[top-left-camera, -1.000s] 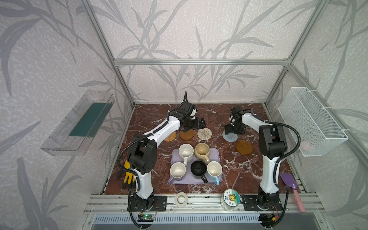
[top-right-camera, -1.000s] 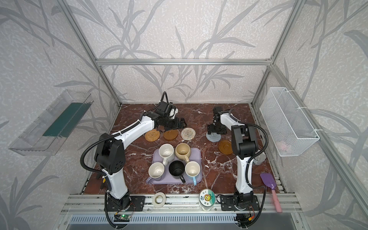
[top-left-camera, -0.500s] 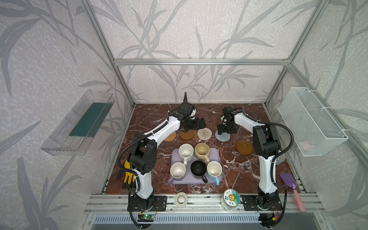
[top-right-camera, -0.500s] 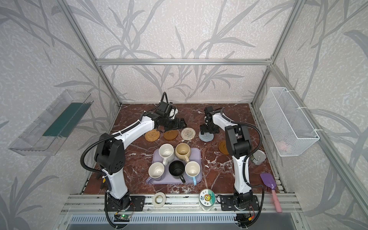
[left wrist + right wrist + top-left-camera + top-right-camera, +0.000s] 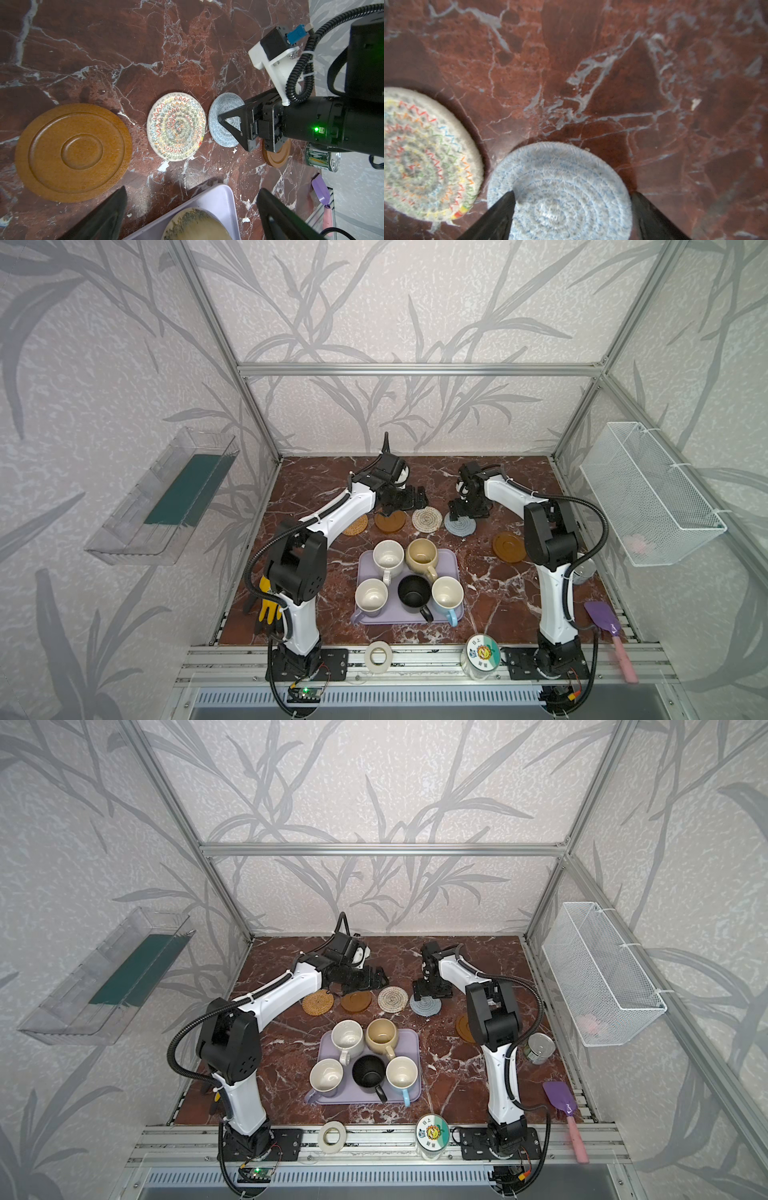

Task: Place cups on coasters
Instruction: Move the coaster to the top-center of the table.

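Five cups stand on the lavender tray (image 5: 452,559): white (image 5: 388,556), beige (image 5: 422,555), lavender (image 5: 370,596), black (image 5: 413,593) and light blue (image 5: 447,593). Behind the tray the coasters lie in a row: tan rattan (image 5: 356,525), brown wooden (image 5: 390,521), cream woven (image 5: 427,519), grey-blue (image 5: 460,525), and a second brown one (image 5: 509,546) further right. My left gripper (image 5: 409,499) hovers open over the brown and cream coasters, holding nothing. My right gripper (image 5: 572,194) is open low over the grey-blue coaster (image 5: 560,187), one finger on it and the other at its edge.
A tape roll (image 5: 377,657) and a lidded jar (image 5: 481,652) sit on the front rail. A tin can (image 5: 539,1047) and a purple spatula (image 5: 604,616) lie at the right, a yellow glove (image 5: 268,605) at the left. A wire basket (image 5: 648,493) hangs on the right wall.
My right gripper has moved left with the grey-blue coaster under it, which now lies close beside the cream one. The left arm has stayed still.
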Tool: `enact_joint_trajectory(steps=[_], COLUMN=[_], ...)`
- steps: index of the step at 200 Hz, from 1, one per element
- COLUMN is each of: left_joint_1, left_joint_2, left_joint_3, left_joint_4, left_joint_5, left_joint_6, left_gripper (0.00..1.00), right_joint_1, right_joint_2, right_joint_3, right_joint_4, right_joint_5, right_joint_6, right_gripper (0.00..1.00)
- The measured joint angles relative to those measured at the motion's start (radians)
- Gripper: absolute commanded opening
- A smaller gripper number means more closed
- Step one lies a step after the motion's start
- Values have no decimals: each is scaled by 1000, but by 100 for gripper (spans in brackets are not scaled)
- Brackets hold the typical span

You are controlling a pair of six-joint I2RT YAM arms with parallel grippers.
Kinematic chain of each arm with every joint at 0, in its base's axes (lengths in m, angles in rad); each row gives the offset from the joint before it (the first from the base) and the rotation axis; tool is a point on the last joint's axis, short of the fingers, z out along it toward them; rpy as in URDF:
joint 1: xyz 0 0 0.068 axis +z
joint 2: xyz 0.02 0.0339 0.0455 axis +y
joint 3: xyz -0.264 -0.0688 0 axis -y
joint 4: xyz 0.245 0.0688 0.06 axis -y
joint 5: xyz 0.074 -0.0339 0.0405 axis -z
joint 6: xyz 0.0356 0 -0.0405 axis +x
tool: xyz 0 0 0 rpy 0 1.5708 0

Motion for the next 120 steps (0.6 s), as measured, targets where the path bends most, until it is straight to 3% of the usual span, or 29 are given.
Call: enact_joint_trajectory(steps=[120], left_joint_1=[2], left_joint_2=[-14], left_joint_3=[0], left_joint_4=[-1], left_joint_5=[-9], left_joint_6=[-2], left_gripper=[99], right_joint_1=[0], right_joint_2=[9], right_joint_3=[58], right_joint_4=[-24], right_joint_5=[32], right_joint_6=[-5], right_gripper=[92])
